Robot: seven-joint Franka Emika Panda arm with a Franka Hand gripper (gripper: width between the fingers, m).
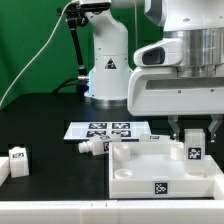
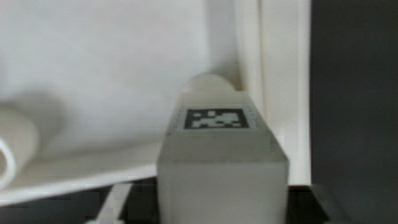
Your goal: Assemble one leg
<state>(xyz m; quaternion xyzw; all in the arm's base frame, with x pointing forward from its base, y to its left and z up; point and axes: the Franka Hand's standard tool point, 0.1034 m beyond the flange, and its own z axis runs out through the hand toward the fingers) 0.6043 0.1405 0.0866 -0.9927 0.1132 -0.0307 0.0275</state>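
Legs: 4. First leg [image 1: 193, 151] held in the pincer [image 1: 193, 136]. Second leg [image 1: 90, 146] lies well apart from the pincer, past the panel's edge. Third leg [image 1: 18, 157] is farthest from the pincer, shape blurry. Tray-like panel [image 1: 130, 172]: 1, right under the pincer. Marker board [image 1: 108, 130]: 1, near the second leg. Pincer: 1. Robot arm [image 1: 108, 65]: 1.

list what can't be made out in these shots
- white square panel: cut off by the wrist view's edges.
- round white object: blurred and cut off by the wrist view's edge.
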